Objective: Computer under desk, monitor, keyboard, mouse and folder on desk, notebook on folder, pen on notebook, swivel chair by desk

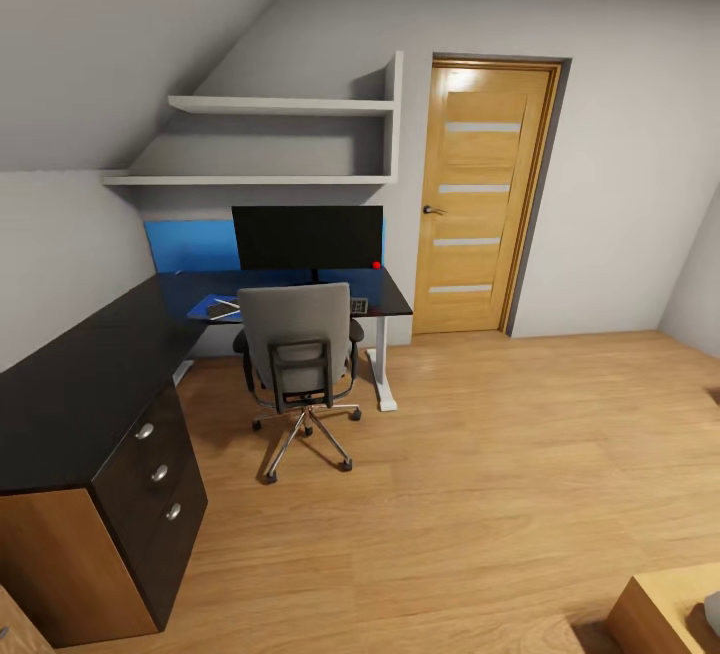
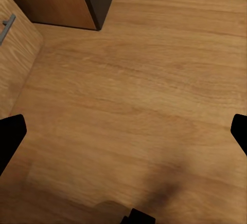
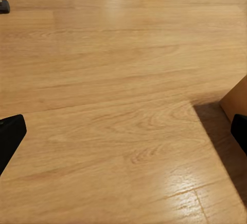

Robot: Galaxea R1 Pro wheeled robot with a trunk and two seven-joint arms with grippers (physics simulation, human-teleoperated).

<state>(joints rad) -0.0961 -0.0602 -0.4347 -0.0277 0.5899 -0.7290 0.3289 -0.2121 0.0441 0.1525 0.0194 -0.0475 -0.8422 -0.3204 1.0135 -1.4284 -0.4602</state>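
Observation:
The L-shaped black desk (image 1: 90, 364) runs along the left wall and turns under the shelves. The monitor (image 1: 308, 237) stands on its far wing, black face toward me, before a blue back panel. The grey swivel chair (image 1: 297, 349) is pushed up to that wing, its back toward me. Left of the chair back the blue folder (image 1: 212, 307) lies on the desk with a thin white pen (image 1: 226, 307) across it. A bit of the keyboard (image 1: 359, 305) peeks out right of the chair. Mouse, notebook and computer are hidden. My left gripper (image 2: 125, 135) and right gripper (image 3: 125, 134) hang open over bare floor.
A wooden door (image 1: 487, 196) is shut right of the desk. Two white shelves (image 1: 280, 106) hang above the monitor. The dark drawer unit (image 1: 155, 474) stands at the desk's near end. A light-wood furniture corner (image 1: 660, 614) sits bottom right. Open wood floor (image 1: 480, 474) lies between.

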